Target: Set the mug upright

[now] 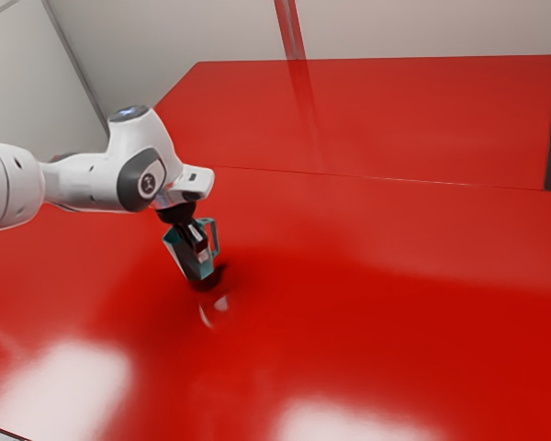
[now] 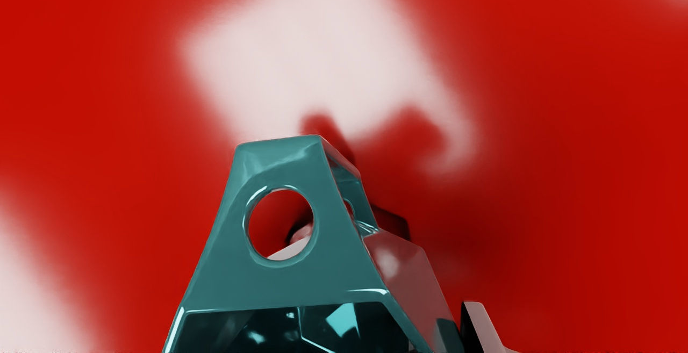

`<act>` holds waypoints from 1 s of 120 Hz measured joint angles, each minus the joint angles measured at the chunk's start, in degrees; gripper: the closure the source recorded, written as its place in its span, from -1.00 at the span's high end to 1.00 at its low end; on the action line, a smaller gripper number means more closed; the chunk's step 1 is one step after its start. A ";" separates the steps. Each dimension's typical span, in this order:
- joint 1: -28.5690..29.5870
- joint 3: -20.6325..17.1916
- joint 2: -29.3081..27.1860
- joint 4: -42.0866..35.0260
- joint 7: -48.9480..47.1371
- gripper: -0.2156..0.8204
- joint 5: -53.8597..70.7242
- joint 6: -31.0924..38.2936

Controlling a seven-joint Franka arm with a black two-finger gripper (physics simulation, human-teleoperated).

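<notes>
The teal mug tilts above the desk, handle at two o'clock in the exterior view; likely stiff, slippery; opposite walls suit gripping; whether the gripper is clamped, I cannot tell.

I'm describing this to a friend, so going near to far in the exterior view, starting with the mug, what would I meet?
Teal mug, thin line across the red tabletop, tabletop's far edge, red wall stripe.
</notes>
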 joint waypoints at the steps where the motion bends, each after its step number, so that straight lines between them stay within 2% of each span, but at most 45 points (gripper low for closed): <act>1: 0.00 0.00 -0.11 -0.21 -0.07 -0.90 0.07 0.15; 33: -0.21 0.05 -1.58 -4.55 -2.25 -0.90 2.69 4.03; 77: -0.23 0.05 -0.81 -5.40 -4.41 -0.90 3.53 6.24; 92: -0.25 -0.02 -0.79 -5.40 -4.64 -0.77 3.38 6.24; 120: -0.47 -0.04 -0.79 -5.40 -4.77 -0.38 3.18 6.17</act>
